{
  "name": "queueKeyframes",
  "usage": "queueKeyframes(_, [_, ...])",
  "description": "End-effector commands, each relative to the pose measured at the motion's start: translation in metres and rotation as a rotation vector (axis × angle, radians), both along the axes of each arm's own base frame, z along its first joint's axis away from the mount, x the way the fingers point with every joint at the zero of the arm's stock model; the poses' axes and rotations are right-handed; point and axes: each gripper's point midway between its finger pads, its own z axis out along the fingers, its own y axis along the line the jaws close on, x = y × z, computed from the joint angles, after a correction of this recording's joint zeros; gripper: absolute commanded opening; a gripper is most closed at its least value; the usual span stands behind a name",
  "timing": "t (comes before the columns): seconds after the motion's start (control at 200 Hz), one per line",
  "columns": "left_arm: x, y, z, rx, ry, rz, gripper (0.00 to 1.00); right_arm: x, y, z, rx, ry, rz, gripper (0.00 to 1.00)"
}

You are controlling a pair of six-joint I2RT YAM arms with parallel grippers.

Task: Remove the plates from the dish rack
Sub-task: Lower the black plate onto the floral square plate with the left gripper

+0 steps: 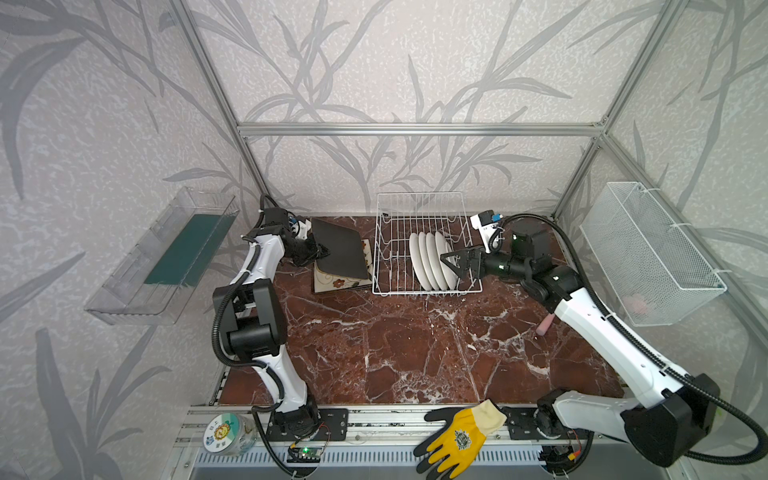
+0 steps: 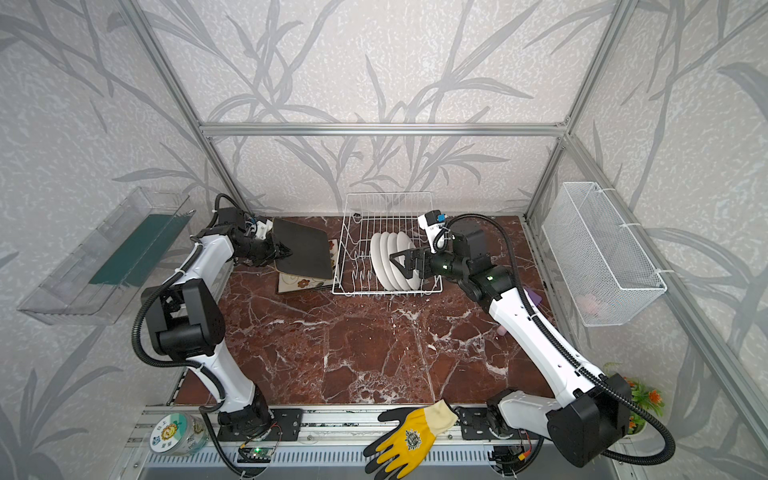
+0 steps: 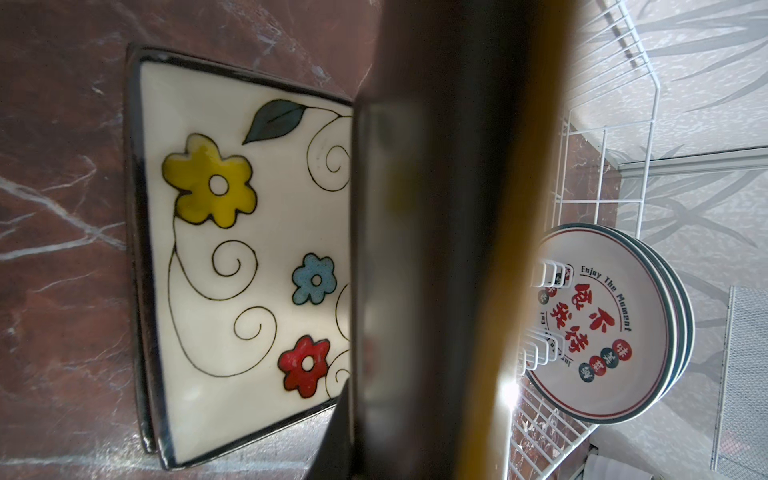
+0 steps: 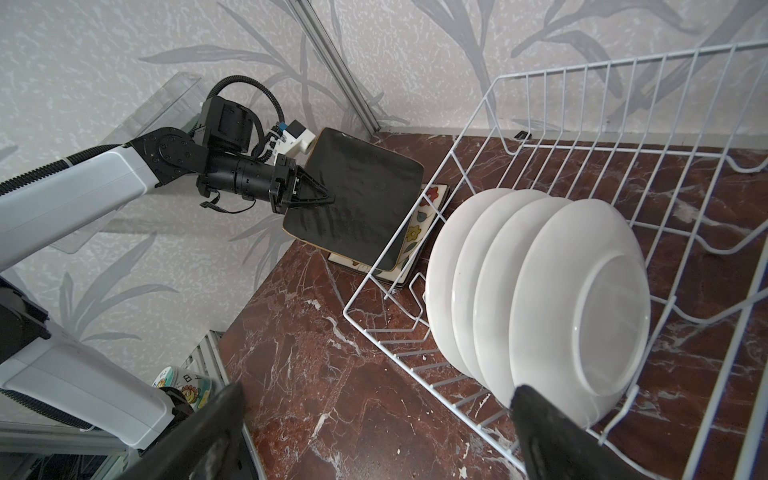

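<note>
Clearly left claw (image 4: 330, 198) grips a square plate (image 4: 361, 195); right claw (image 1: 452, 266) gapes beside round plates (image 1: 430, 259).

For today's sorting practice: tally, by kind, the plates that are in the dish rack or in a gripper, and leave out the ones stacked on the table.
Round white plates, standing in the white wire dish rack: 4
Square black-backed plate, held by the left gripper: 1
Total: 5
</note>
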Motion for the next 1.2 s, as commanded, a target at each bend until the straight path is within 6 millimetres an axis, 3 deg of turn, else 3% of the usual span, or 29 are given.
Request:
queueKeyframes(0.0, [0.016,-0.007,0.034,-0.057,-0.132,-0.057,0.00,-0.002,-0.001,0.008,0.000,-0.029,-0.003,0.99])
queueKeyframes(0.66, [0.018,-0.008,-0.002,-0.198,-0.006,-0.070,0.00,0.000,-0.002,0.009,-0.004,-0.027,-0.014,0.99])
queueKeyframes(0.885, [0.014,0.002,-0.020,-0.143,0.049,-0.049,0.00,0.000,-0.001,0.009,-0.004,-0.029,-0.009,0.99])
queueKeyframes(1.195, [0.010,0.009,-0.037,-0.097,0.100,-0.034,0.20,0.000,0.001,0.006,-0.004,-0.026,0.001,0.99])
